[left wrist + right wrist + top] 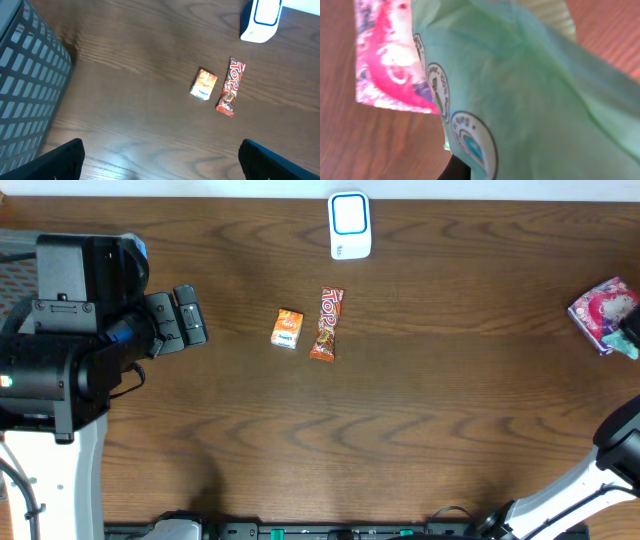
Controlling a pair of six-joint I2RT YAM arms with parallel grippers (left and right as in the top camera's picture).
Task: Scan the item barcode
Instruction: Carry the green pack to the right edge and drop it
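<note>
Overhead, the left gripper stood wide open and empty at the left of the table, well apart from everything. At the centre lay a candy bar and, just beside it, a small orange box. The bar's long axis ran almost straight away from the robot, its far end aimed roughly at the white scanner by the far edge. At the right edge a green packet touched a pink packet, with the right arm reaching up toward them.

From the left wrist, bar and box lay side by side, both tilted slightly, and a grey basket filled the left side.

From the right wrist, the green packet filled the frame and hid the fingers. The right gripper was closed, though whether it pinched the packet could not be told. The packet's long axis and barcode side were also unclear.

The risks, as I judge them: a thin, limp wrapper could slip from a weak pinch, drag the pink packet along, or reach the scanner with its barcode folded or facing away.
</note>
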